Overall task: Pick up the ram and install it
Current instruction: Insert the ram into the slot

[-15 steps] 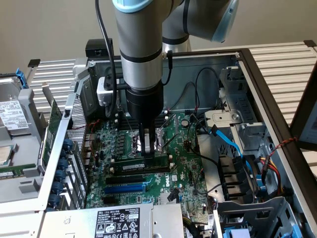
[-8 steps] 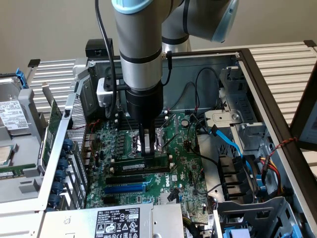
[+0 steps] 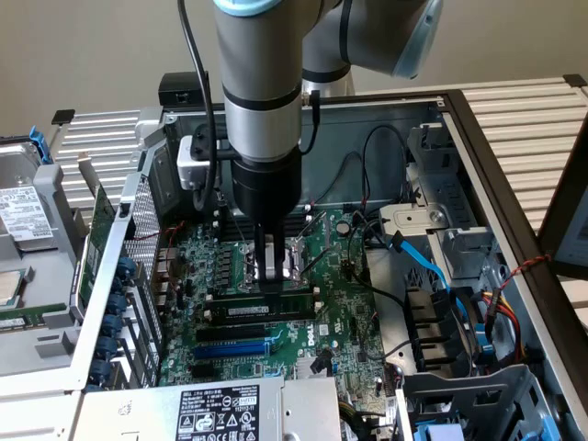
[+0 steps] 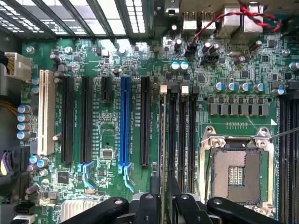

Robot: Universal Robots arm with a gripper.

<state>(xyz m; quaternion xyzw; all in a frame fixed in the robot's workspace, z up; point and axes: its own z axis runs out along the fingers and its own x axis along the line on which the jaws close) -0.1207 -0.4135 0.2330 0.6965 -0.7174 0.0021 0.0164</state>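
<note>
Gripper lowered deep into the open computer case, fingers drawn close together around the top edge of the ram, apparently clamped on it, though actual contact hard to confirm from the exterior view. Directly beneath the gripper, ram standing on its long edge in a memory slot, white label facing the exterior camera, level along its length. In the wrist view, gripper straddling the same stick, seen edge-on as a thin line running away from the fingers along the slot. Just beside it, on the side toward the processor socket, more black memory slots standing empty with white latches at their far ends. On the other side of the gripper, a row of long expansion slots, one of them blue and one white. Farther out, motherboard spread across the case floor, cables and drive bays to the exterior view's right, power supply label nearest the exterior camera. Judged from this: pick-up done, ram carried to its slot and lined up in it; full seating not confirmable, latch positions too small to read, so the final press and release probably still outstanding.
</note>
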